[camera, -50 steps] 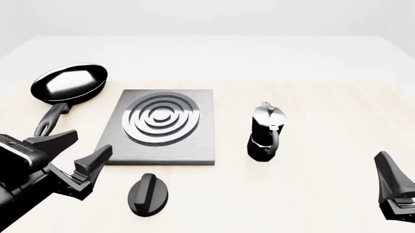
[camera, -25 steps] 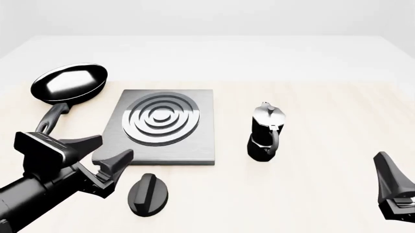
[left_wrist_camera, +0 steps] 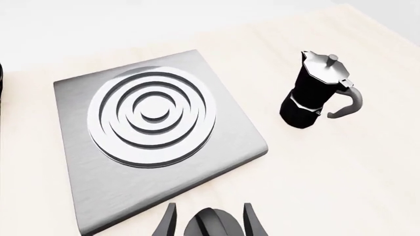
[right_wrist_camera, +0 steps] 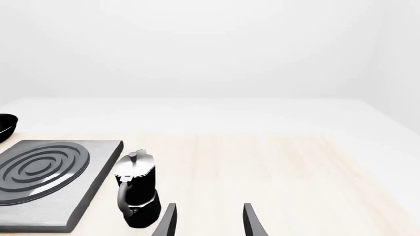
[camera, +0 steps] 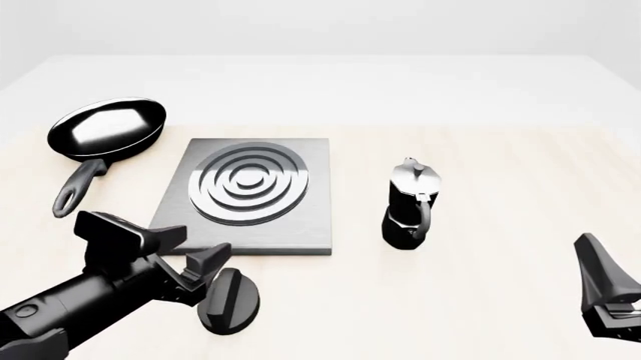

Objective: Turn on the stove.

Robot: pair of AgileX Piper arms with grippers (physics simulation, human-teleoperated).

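1. Hovering spread-jawed, the left gripper (camera: 192, 262) brackets the round black ridged knob (camera: 230, 300) without gripping it.
2. That knob lies just before the flat square brushed-grey metal stove slab (camera: 251, 193), seemingly unturned.
3. Gripping and turning remain; the right gripper (right_wrist_camera: 207, 221) idles open, well apart.

Knob (camera: 230, 299) before stove (camera: 248, 193), frying pan (camera: 105, 129) left, moka pot (camera: 410, 204) right

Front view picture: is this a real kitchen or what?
Probably a pretend kitchen on a table, drawn by a computer. There's a flat stove with silver rings, its black knob, a frying pan and a moka pot, but no walls or cupboards, only blank white.
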